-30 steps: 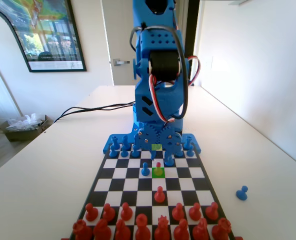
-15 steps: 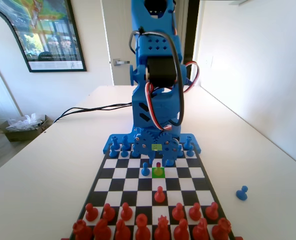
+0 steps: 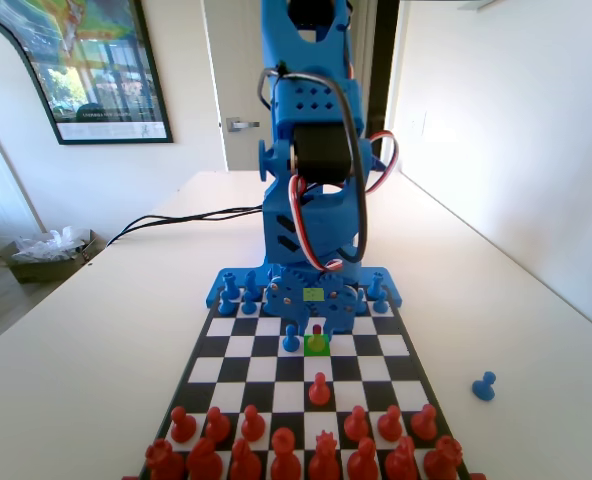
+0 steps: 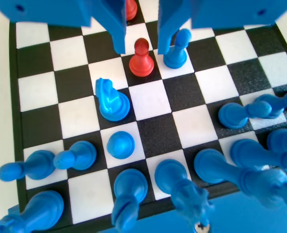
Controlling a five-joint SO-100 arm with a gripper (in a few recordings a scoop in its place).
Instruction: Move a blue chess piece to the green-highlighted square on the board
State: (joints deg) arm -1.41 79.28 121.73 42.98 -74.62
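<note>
My gripper (image 3: 313,316) hangs low over the board (image 3: 244,346) in the fixed view, just behind the green-highlighted square (image 3: 317,345). A red pawn (image 3: 317,334) stands on that square. In the wrist view my gripper (image 4: 141,46) is open, one jaw on each side of the red pawn (image 4: 142,58) with gaps left and right. A blue pawn (image 4: 176,48) stands right beside the right jaw. Blue chess pieces, among them a knight (image 4: 112,100) and a pawn (image 4: 120,144), stand nearer the arm. I cannot pick out the slim one. None is held.
A paler yellow-green square (image 3: 314,294) shows under the gripper in the fixed view. Another red pawn (image 3: 319,388) stands mid-board, with red rows (image 3: 286,450) at the near end. One blue pawn (image 3: 484,385) lies off the board on the right of the table.
The arm has dropped a little and the gripper has come down closer to the board, over the red pawn. No piece has moved.
</note>
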